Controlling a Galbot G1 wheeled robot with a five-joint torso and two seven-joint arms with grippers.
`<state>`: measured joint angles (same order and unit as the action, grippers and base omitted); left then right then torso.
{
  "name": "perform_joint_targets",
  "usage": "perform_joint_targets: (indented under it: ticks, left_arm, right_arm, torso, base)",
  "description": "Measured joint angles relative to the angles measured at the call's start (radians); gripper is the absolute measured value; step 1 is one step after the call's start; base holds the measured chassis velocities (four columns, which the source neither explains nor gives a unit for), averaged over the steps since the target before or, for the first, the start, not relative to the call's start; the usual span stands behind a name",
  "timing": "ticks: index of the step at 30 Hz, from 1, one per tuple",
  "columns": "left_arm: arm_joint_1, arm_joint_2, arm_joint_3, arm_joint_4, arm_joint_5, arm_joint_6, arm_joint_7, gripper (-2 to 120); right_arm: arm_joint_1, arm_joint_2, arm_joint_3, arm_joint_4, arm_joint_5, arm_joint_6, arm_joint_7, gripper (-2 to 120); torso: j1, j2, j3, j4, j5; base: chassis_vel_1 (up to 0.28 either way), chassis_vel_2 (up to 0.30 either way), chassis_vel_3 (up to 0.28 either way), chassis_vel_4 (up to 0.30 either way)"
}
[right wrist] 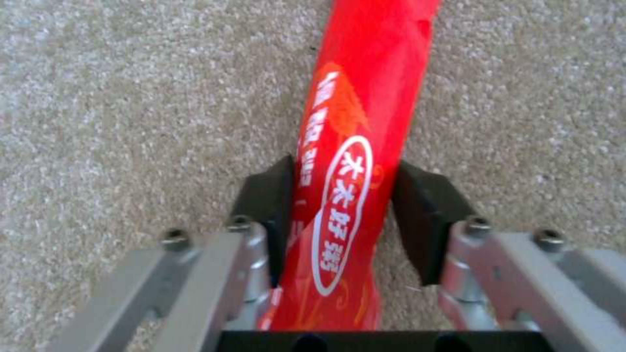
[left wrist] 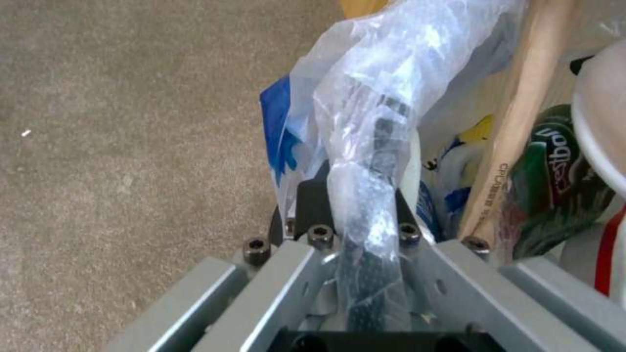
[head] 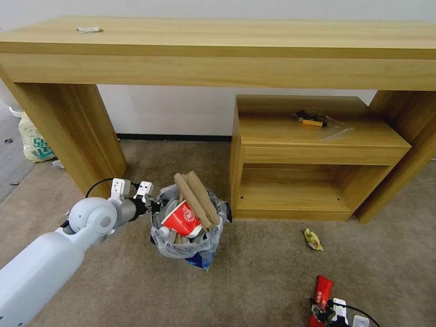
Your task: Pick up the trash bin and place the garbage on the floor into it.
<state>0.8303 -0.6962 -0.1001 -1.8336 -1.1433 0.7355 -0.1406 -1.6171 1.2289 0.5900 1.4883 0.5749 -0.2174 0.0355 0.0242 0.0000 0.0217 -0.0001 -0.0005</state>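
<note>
While both arms are down at the floor (head: 254,272):
Left gripper (head: 152,205): fingers clamped on the trash bin (head: 186,240) rim and bag.
Trash bin: holds a red-white cup (head: 182,219), cardboard (head: 197,199).
Right gripper (right wrist: 346,210): fingers apart, straddling the red wrapper (right wrist: 355,146) on the carpet.

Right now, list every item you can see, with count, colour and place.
trash bin: one, black with whitish liner, on floor, stuffed with cardboard and red cup
red wrapper: one, on floor, lower right
yellow scrap: one, on floor by shelf unit
desk: one, wooden, against wall
shopping bag: one, yellowish, far left
left gripper: shut on bin's liner
right gripper: open, straddling wrapper
</note>
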Motion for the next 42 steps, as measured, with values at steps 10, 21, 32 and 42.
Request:
perform_joint_targets:
  ticks: [10,21,32,42]
  left_arm:
    - [0.005,0.0,0.0,-0.001,0.002,0.0,0.0,0]
    - [0.009,-0.006,-0.001,0.001,0.004,0.0,-0.007,0]
    - [-0.008,-0.012,0.012,0.007,-0.009,0.0,-0.033,0]
    - [-0.014,0.001,0.022,0.014,-0.015,0.0,-0.03,0]
  right_arm:
    - [0.007,0.003,-0.009,0.001,-0.003,0.002,0.009,2]
    - [0.006,-0.041,0.029,0.16,-0.049,0.025,-0.04,1]
    - [0.126,-0.225,-0.064,0.382,-0.036,0.02,-0.172,0]
    - [0.421,-0.342,-0.273,0.517,0.138,-0.086,-0.173,0]
  torso:
    - [0.0,0.0,0.0,0.0,0.0001]
    - [0.0,0.0,0.0,-0.0001,0.0001]
    - [0.0,0.0,0.0,-0.0001,0.0002]
    - [0.0,0.0,0.0,0.0002,0.0001]
  base:
    - [0.0,0.0,0.0,0.0]
    - [0.0,0.0,0.0,0.0]
    - [0.0,0.0,0.0,0.0]
    - [0.0,0.0,0.0,0.0]
